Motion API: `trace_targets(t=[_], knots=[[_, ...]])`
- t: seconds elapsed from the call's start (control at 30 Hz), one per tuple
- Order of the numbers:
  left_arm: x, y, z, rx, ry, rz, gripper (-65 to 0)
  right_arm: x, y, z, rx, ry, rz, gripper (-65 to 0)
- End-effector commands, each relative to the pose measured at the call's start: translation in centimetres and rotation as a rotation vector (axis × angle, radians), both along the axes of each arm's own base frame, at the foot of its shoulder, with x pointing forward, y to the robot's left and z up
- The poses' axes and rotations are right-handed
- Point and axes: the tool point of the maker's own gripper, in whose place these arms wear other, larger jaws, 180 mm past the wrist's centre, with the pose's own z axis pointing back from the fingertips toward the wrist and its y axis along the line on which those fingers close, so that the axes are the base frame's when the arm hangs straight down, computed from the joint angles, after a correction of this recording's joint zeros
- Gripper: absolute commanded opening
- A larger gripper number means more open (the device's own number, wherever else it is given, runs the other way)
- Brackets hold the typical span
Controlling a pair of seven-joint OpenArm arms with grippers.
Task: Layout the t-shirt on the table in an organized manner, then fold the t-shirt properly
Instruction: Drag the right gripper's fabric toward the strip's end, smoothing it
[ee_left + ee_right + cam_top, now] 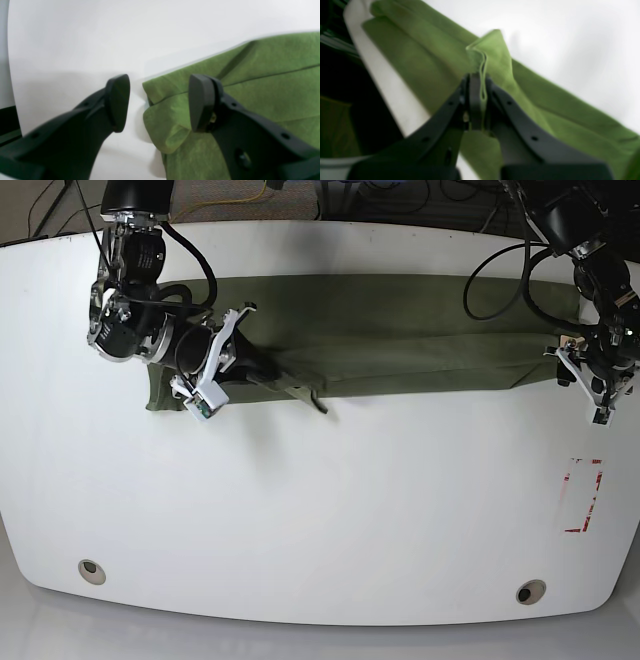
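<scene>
My R gripper (480, 92) pinches a fold of the t-shirt (400, 330) tight, L gripper (160, 102) gapes wide w/ nothing in it at the shirt's corner on the table (320, 510).

The t-shirt (262, 82) is soft, matt, wrinkled cloth; the table (320, 510) is smooth and glossy.

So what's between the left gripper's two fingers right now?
In the left wrist view, bare table and the t-shirt corner sit between the open left gripper fingers, ungripped.
</scene>
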Motion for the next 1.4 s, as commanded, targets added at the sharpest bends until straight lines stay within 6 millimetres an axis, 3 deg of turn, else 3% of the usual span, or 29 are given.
trace_targets(t=[0.0,0.3,0.57,0.7,0.8,0.83,0.9,0.97,1.07,1.2,1.37], knots=[[0.9,0.5,1.6,0.023,-0.048,-0.007,-30.6,-0.1,0.0,1.3,0.032,-0.031,0.013,-65.0],[0.9,0.5,1.5,0.022,-0.047,-0.007,-30.6,-1.3,0.1,0.8,0.044,-0.003,0.028,-65.0],[0.9,0.5,1.5,0.022,-0.045,-0.007,-30.6,-3.3,2.1,-0.2,0.032,0.040,0.131,-60.6],[0.9,0.5,1.5,0.022,-0.045,-0.007,-30.6,-4.2,3.0,-0.5,0.040,0.061,0.162,-49.8],[0.9,0.5,1.5,0.022,-0.045,-0.007,-30.6,-5.2,3.2,-1.1,0.048,0.092,0.167,-36.0],[0.9,0.5,1.5,0.022,-0.045,-0.007,-30.6,-5.4,3.2,-1.2,0.050,0.097,0.165,-27.6],[0.9,0.5,1.5,0.022,-0.045,-0.007,-30.6,-5.5,3.2,-1.3,0.050,0.101,0.165,-18.1],[0.9,0.5,1.5,0.022,-0.045,-0.007,-30.6,-5.5,3.2,-1.3,0.049,0.102,0.166,-9.8],[0.9,0.5,1.5,0.021,-0.046,-0.008,-30.6,-5.5,3.1,-1.4,0.046,0.102,0.165,-2.4],[0.5,0.3,1.2,0.018,-0.037,-0.011,-30.6,-4.9,2.0,-1.3,0.031,0.091,0.131,-3.3],[-0.3,0.2,2.1,0.059,-0.051,-0.028,-30.6,-3.3,-0.7,-1.4,-0.019,0.065,0.031,-14.6]])
